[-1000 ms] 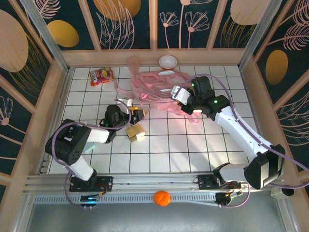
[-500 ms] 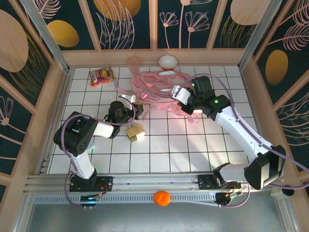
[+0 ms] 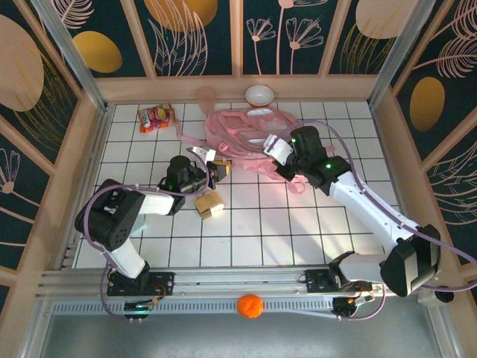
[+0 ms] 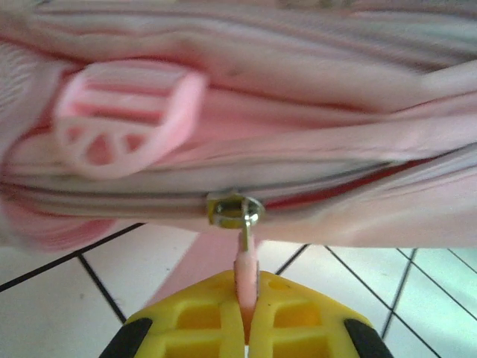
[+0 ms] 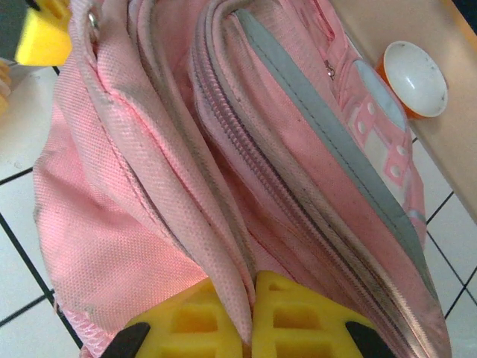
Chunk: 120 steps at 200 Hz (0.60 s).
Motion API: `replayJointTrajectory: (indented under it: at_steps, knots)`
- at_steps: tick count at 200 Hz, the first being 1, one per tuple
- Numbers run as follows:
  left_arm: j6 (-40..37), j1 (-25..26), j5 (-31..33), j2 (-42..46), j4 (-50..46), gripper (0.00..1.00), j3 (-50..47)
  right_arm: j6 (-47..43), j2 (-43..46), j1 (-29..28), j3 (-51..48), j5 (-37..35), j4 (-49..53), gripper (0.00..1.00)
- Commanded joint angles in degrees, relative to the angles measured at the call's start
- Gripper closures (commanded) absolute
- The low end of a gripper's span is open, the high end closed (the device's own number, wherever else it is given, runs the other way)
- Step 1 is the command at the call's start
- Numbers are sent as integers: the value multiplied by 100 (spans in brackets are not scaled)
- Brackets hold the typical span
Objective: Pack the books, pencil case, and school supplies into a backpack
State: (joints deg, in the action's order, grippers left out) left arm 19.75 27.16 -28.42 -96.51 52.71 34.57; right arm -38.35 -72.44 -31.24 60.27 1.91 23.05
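The pink backpack (image 3: 250, 134) lies at the back middle of the tiled table. At its left edge my left gripper (image 3: 216, 168) is shut on the pink zip pull (image 4: 247, 262), which hangs from a metal slider (image 4: 235, 210) on the backpack (image 4: 313, 112). My right gripper (image 3: 279, 151) is on the bag's right side. It is shut on a fold of the backpack's fabric (image 5: 223, 261). A tan block with a white piece, one of the school supplies (image 3: 210, 203), lies just in front of the left gripper. The books and pencil case are out of view.
A red-and-yellow snack packet (image 3: 156, 117) lies at the back left. A white bowl (image 3: 259, 95) and a pink cup (image 3: 206, 95) stand at the back wall behind the bag. An orange ball (image 3: 250, 306) rests on the front rail. Wooden walls ring the table.
My left gripper has moved up to the bag's left edge and shut on the zip pull. The right gripper, still holding the fabric, has barely moved, and the bag has flattened.
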Motion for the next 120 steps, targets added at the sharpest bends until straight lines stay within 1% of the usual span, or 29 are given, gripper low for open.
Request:
replayJointTrajectory:
  at_steps: [1,33,84,120]
  knots:
    - [-93,109,-630,356,-212,100,18,625,184,22,-226,-678,-1248,100]
    - [-360,256,-1017,683,-1040,100,251,997,64,-222,-574,-1023,-1787,100]
    - [-664,598,-1389,1045,-1952,100,581,1635,-305,-477,-871,-1326,-2419,100]
    - [-654,791,-1563,1038,-2244,100,744,1956,-549,-658,-991,-1162,-2724,100]
